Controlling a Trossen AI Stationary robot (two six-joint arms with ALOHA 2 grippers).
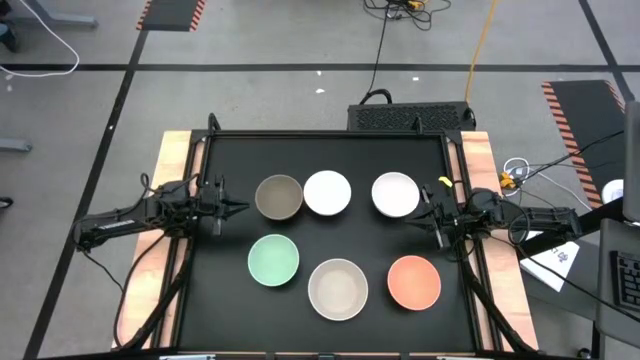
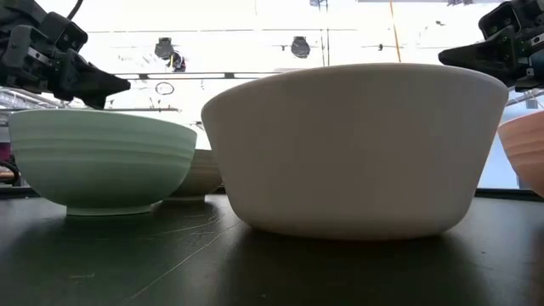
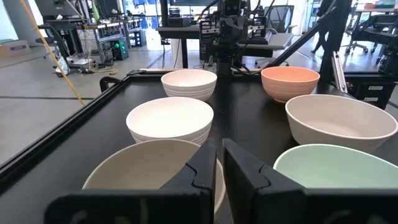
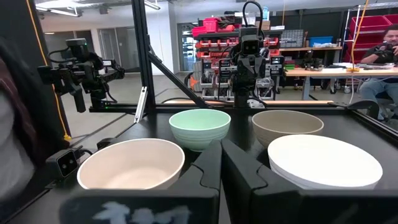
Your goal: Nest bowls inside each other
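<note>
In the low view, the cream-beige bowl (image 2: 353, 149) hides the white bowls; the salmon-orange bowl (image 2: 525, 153) is cut off at three o'clock; the grey-brown bowl (image 2: 197, 174) peeks from behind the mint green bowl (image 2: 98, 161).

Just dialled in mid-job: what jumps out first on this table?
Six separate bowls in two rows on the black table: grey-brown bowl and two white ones behind, mint bowl, cream bowl and orange bowl in front. None nested.
</note>
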